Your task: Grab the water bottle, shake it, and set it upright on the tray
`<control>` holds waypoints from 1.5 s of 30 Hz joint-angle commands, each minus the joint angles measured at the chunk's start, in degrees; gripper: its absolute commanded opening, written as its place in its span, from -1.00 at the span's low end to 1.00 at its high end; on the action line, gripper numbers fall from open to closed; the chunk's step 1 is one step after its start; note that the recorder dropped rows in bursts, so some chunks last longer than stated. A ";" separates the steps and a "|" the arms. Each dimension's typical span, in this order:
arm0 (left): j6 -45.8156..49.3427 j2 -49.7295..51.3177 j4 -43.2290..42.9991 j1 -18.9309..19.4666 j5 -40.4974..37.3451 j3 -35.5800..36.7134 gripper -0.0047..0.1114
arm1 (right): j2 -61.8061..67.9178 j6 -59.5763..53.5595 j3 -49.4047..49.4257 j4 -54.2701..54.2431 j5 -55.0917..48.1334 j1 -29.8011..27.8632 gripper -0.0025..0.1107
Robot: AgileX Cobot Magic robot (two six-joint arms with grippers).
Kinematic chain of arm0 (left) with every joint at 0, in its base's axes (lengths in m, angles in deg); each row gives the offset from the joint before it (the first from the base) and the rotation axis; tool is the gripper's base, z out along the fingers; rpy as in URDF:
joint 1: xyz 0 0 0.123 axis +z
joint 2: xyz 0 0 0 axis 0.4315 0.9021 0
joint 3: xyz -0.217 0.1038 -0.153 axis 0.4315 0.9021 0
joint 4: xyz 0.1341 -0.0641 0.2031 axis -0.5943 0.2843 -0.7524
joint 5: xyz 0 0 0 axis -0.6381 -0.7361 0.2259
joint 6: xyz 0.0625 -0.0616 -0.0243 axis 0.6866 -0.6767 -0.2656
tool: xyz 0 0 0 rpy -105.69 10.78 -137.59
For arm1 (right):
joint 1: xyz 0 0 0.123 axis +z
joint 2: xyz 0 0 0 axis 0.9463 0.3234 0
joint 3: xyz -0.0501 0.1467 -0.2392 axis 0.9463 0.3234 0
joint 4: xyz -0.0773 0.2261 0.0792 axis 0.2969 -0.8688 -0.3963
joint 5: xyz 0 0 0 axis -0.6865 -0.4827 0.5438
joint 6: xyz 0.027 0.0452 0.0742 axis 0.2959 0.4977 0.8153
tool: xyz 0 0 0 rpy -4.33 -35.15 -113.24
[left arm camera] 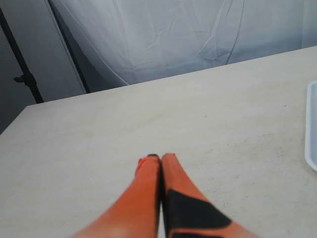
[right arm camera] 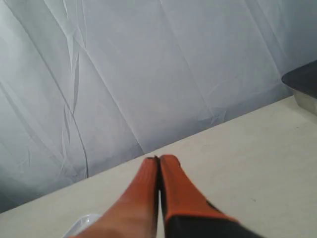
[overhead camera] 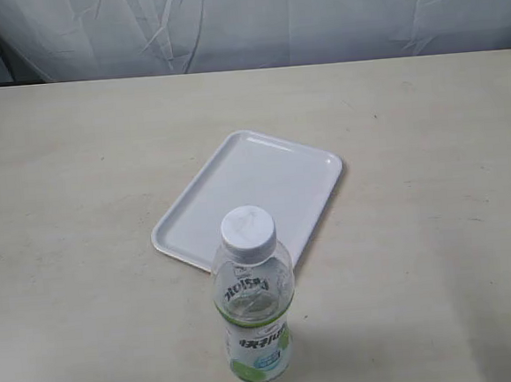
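Note:
The water bottle (overhead camera: 255, 308), clear with a white cap and a white-and-green label, stands upright on the table near the front edge of the exterior view. Just behind it lies the flat white tray (overhead camera: 276, 167), set at an angle and holding nothing. No arm shows in the exterior view. My left gripper (left arm camera: 161, 157) has its orange fingers pressed together over bare table, with the tray's edge (left arm camera: 311, 134) off to one side. My right gripper (right arm camera: 159, 158) is likewise shut on nothing, and a tray corner (right arm camera: 81, 221) peeks beside it. Neither wrist view shows the bottle.
A pale beige table (overhead camera: 77, 170) fills the scene, backed by a wrinkled white curtain (overhead camera: 251, 19). A dark stand pole (left arm camera: 22, 69) rises beyond the table's far corner in the left wrist view. A dark object (right arm camera: 303, 82) sits at the table's edge in the right wrist view.

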State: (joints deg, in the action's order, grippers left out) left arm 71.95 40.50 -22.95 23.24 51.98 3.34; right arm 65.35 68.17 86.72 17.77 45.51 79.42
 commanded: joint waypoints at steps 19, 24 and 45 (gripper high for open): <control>-0.13 -0.26 0.23 -0.14 0.77 0.21 -0.91 | 38.52 -38.78 -40.60 -13.74 -48.70 7.28 -0.97; -0.13 -0.26 0.23 -0.14 0.77 0.21 -0.91 | 37.97 -49.40 -33.05 -27.21 -47.87 12.02 -0.97; -0.13 -0.26 0.23 -0.14 0.77 0.21 -0.91 | 36.14 -12.46 -33.05 1.31 -34.10 23.16 -0.97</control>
State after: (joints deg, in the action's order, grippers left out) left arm 71.95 40.50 -22.95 23.24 51.98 3.34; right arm 99.12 39.64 58.31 3.68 9.53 102.50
